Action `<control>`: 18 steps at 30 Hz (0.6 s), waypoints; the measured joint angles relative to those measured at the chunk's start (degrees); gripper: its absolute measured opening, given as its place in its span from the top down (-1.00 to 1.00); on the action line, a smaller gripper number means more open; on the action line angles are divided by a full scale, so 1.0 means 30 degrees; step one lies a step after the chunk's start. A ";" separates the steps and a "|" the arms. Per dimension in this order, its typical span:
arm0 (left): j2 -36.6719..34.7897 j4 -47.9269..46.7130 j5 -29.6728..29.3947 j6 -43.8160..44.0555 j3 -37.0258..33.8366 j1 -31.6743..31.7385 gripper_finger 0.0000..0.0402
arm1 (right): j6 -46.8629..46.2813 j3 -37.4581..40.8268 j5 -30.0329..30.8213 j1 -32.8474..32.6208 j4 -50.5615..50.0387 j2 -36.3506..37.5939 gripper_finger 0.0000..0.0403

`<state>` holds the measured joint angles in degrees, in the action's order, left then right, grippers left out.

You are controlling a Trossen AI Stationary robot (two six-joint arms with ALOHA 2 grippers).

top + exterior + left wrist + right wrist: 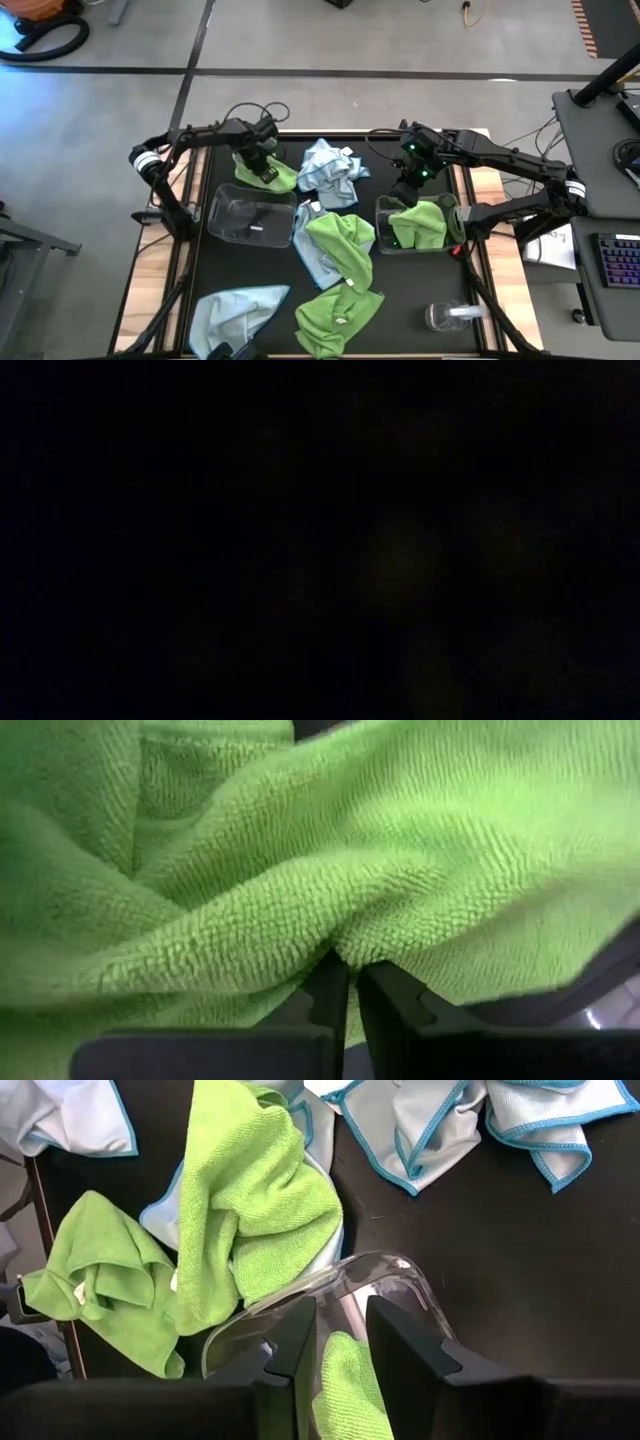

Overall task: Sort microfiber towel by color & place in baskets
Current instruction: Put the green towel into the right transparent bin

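My left end effector (262,165) is clenched on a green towel (272,176) behind the empty left basket (222,215), while my right end effector (408,190), released, hovers over the right basket (382,212) collecting green ones.

Both arms matte black, slim jointed links, black cables looping off the upper links. White band with dark stripes near each elbow. Right tool (407,187) carries small green lights on its wrist housing. Left tool (254,166) all black. Fingers (285,1345) flat, blocky, dark plastic.
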<state>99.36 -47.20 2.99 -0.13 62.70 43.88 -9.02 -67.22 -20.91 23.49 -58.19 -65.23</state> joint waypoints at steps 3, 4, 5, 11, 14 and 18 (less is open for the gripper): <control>0.0012 -0.0617 0.0065 0.0082 0.0644 0.0003 0.97 | 0.0002 0.0000 0.0000 0.0000 -0.0009 0.0000 0.59; 0.0012 -0.0704 0.0138 0.0128 0.0922 0.0007 0.98 | -0.0017 0.0000 0.0000 0.0000 -0.0018 0.0000 0.59; 0.0012 -0.0983 0.0256 0.0187 0.1185 0.0007 0.99 | -0.0050 0.0000 0.0000 0.0000 -0.0046 0.0000 0.59; -0.0009 -0.2453 0.2335 -0.0229 0.3263 -0.0213 1.00 | 0.0031 0.0000 0.0007 0.0000 0.0063 0.0000 0.59; -0.0006 -0.2959 0.3860 -0.0741 0.4682 -0.0674 1.00 | 0.0029 0.0000 0.0016 0.0000 0.0390 -0.0001 0.59; -0.0010 -0.4084 0.4341 -0.1336 0.7171 -0.1596 1.00 | -0.0108 0.0000 0.0021 0.0000 0.1646 -0.0001 0.59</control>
<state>99.33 -59.45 16.01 -4.13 84.21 39.09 -9.35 -67.22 -20.84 23.49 -53.25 -65.24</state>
